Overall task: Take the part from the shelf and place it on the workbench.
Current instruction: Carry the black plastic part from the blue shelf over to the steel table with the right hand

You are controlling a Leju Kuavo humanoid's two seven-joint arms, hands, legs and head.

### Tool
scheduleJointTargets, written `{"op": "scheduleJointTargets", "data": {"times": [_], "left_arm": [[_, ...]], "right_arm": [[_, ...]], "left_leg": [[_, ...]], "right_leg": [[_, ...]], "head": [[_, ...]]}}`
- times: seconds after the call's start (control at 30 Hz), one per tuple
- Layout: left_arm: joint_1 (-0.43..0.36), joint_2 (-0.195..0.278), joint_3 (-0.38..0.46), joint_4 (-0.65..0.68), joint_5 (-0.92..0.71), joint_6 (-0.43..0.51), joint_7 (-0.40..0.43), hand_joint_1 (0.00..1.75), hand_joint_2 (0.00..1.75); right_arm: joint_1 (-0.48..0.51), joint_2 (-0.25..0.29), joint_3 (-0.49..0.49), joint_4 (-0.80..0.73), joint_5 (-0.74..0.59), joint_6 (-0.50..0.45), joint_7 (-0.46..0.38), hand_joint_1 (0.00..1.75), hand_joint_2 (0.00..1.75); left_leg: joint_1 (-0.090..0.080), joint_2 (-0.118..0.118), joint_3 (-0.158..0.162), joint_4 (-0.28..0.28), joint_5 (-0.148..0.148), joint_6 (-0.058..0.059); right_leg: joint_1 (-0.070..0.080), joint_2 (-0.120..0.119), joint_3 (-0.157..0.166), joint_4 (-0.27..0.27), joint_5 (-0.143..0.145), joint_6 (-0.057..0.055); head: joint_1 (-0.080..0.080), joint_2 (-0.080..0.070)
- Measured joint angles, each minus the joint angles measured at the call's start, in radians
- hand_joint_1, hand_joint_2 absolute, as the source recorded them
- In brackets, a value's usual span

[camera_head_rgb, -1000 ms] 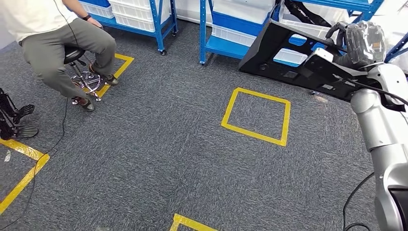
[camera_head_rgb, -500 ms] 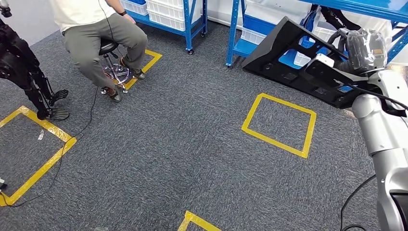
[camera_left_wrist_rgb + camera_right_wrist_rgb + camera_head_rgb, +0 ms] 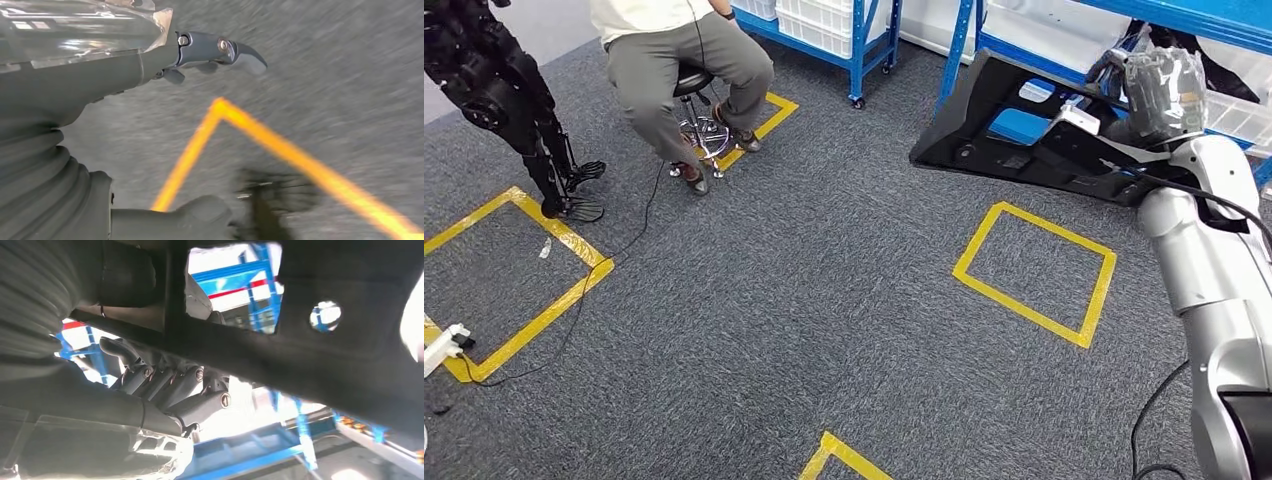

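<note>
1. Gripping the big black part, the right hand is holding it up off the floor, in front of the blue shelf.
2. Looking broad, flat and stiff, the panel is probably awkward rather than heavy; a long overhang is reaching out from the grip, so it may swing.
3. Wrapping around a rib beside a cut-out, the fingers are making the sensible hold.
4. Hanging over carpet and yellow tape, the left hand is carrying nothing, fingers loosely extended.
</note>
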Motion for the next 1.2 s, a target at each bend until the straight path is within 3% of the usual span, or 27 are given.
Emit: {"op": "scheduleJointTargets", "data": {"times": [0.07,0.13,0.2,0.23,0.27,0.3,0.37,0.43,0.5,0.53,0.6,0.67,0.7,0.77,0.8,0.87,0.93,1.03,1.1,1.2], "left_arm": [[0.004,-0.001,-0.010,0.002,-0.016,-0.004,0.050,0.00,1.75],[0.006,0.000,-0.018,0.003,-0.030,-0.007,0.091,0.00,1.75],[0.006,0.002,-0.027,0.003,-0.045,-0.008,0.122,0.00,1.75],[0.006,0.003,-0.031,0.003,-0.052,-0.006,0.133,0.00,1.75],[0.007,0.004,-0.035,0.003,-0.057,-0.003,0.140,0.00,1.75],[0.007,0.004,-0.039,0.003,-0.061,-0.001,0.145,0.00,1.75],[0.007,0.004,-0.043,0.003,-0.063,0.000,0.150,0.00,1.75],[0.008,0.005,-0.045,0.003,-0.064,-0.001,0.152,0.00,1.75],[0.012,0.006,-0.047,0.004,-0.064,-0.005,0.151,0.00,1.75],[0.014,0.009,-0.048,0.004,-0.063,-0.010,0.152,0.00,1.75],[0.017,0.012,-0.048,0.004,-0.063,-0.020,0.154,0.00,1.75],[0.016,0.013,-0.048,0.005,-0.064,-0.027,0.161,0.00,1.75],[0.016,0.013,-0.049,0.005,-0.064,-0.029,0.165,0.00,1.75],[0.016,0.012,-0.049,0.006,-0.068,-0.031,0.172,0.00,1.75],[0.017,0.012,-0.050,0.006,-0.070,-0.032,0.174,0.00,1.75],[0.016,0.013,-0.051,0.006,-0.076,-0.037,0.179,0.00,1.75],[0.014,0.013,-0.052,0.006,-0.080,-0.042,0.185,0.00,1.75],[0.014,0.014,-0.056,0.006,-0.092,-0.053,0.202,0.00,1.75],[0.015,0.013,-0.060,0.006,-0.096,-0.064,0.212,0.00,1.75],[0.013,0.015,-0.063,0.006,-0.102,-0.072,0.216,0.00,1.75]], "right_arm": [[0.000,0.007,0.001,0.000,0.002,0.000,0.001,1.73,1.75],[0.002,0.007,0.000,0.000,0.003,0.000,0.003,1.73,1.75],[0.008,0.005,0.000,0.000,0.004,0.000,0.005,1.73,1.75],[0.012,0.005,0.000,0.000,0.006,0.000,0.006,1.73,1.75],[0.015,0.005,0.000,0.000,0.007,0.000,0.007,1.73,1.75],[0.017,0.006,0.000,-0.001,0.008,0.001,0.008,1.73,1.75],[0.018,0.006,-0.002,-0.003,0.009,0.001,0.009,1.73,1.75],[0.016,0.007,-0.003,-0.005,0.011,0.001,0.010,1.73,1.75],[0.016,0.011,-0.003,-0.007,0.015,0.002,0.012,1.73,1.75],[0.016,0.015,-0.003,-0.008,0.016,0.002,0.013,1.73,1.75],[0.016,0.022,-0.003,-0.011,0.019,0.002,0.016,1.73,1.75],[0.015,0.026,-0.003,-0.014,0.023,0.004,0.019,1.73,1.75],[0.015,0.027,-0.003,-0.015,0.024,0.004,0.020,1.73,1.75],[0.015,0.030,-0.003,-0.015,0.027,0.006,0.022,1.73,1.75],[0.015,0.032,-0.003,-0.016,0.028,0.007,0.022,1.73,1.75],[0.014,0.035,-0.003,-0.019,0.031,0.009,0.023,1.73,1.75],[0.011,0.037,-0.005,-0.022,0.035,0.012,0.023,1.73,1.75],[0.011,0.038,-0.006,-0.024,0.042,0.019,0.023,1.73,1.75],[0.014,0.038,-0.006,-0.027,0.044,0.019,0.023,1.73,1.75],[0.023,0.030,-0.008,-0.029,0.046,0.019,0.023,1.73,1.75]], "left_leg": [[-0.003,-0.019,0.005,-0.011,0.007,0.018],[-0.001,-0.039,0.011,-0.021,0.015,0.035],[-0.002,-0.062,0.011,-0.022,0.016,0.042],[-0.003,-0.074,0.011,-0.022,0.016,0.043],[-0.004,-0.085,0.011,-0.021,0.016,0.043],[-0.005,-0.097,0.011,-0.020,0.017,0.043],[-0.006,-0.117,0.009,-0.016,0.017,0.041],[-0.010,-0.135,0.004,-0.009,0.017,0.035],[-0.011,-0.148,-0.002,-0.007,0.019,0.027],[-0.010,-0.147,-0.005,-0.005,0.018,0.023],[-0.010,-0.114,-0.023,0.034,-0.010,0.011],[-0.005,-0.069,-0.073,0.142,-0.069,-0.002],[0.000,-0.059,-0.103,0.205,-0.095,-0.007],[0.009,-0.051,-0.133,0.266,-0.107,-0.014],[0.013,-0.047,-0.121,0.245,-0.089,-0.017],[0.016,-0.023,-0.052,0.119,-0.036,-0.017],[0.012,-0.004,0.000,0.022,-0.009,-0.010],[0.002,-0.020,0.009,0.001,-0.004,0.009],[0.001,-0.032,0.015,-0.012,0.004,0.027],[0.001,-0.051,0.018,-0.019,0.009,0.043]], "right_leg": [[-0.003,0.011,-0.008,0.017,-0.015,0.009],[-0.008,0.049,-0.048,0.103,-0.059,0.003],[-0.006,0.077,-0.114,0.234,-0.107,-0.004],[-0.004,0.083,-0.137,0.276,-0.116,-0.002],[-0.003,0.087,-0.144,0.281,-0.109,0.003],[-0.003,0.089,-0.132,0.247,-0.089,0.009],[-0.006,0.112,-0.070,0.114,-0.033,0.020],[-0.006,0.132,-0.028,0.025,0.002,0.014],[-0.003,0.125,-0.024,0.015,0.009,0.002],[-0.007,0.118,-0.022,0.014,0.012,-0.003],[-0.013,0.103,-0.018,0.011,0.015,-0.018],[-0.011,0.088,-0.015,0.010,0.015,-0.030],[-0.009,0.080,-0.015,0.010,0.014,-0.033],[-0.008,0.064,-0.014,0.010,0.013,-0.033],[-0.008,0.057,-0.014,0.010,0.012,-0.033],[-0.007,0.044,-0.011,0.010,0.010,-0.030],[-0.001,0.033,-0.011,0.011,0.005,-0.023],[0.005,0.018,-0.011,0.007,0.001,-0.007],[0.003,0.033,-0.025,0.036,-0.017,0.000],[-0.001,0.076,-0.108,0.206,-0.090,-0.009]], "head": [[0.002,0.000],[0.004,0.000],[0.007,0.000],[0.007,0.000],[0.007,0.000],[0.007,0.000],[0.008,0.000],[0.007,0.000],[0.007,0.000],[0.007,0.000],[0.002,0.000],[-0.002,0.000],[-0.003,0.000],[-0.003,0.000],[-0.003,0.000],[-0.003,0.000],[-0.002,0.000],[0.002,0.000],[0.002,0.000],[0.005,0.000]]}}
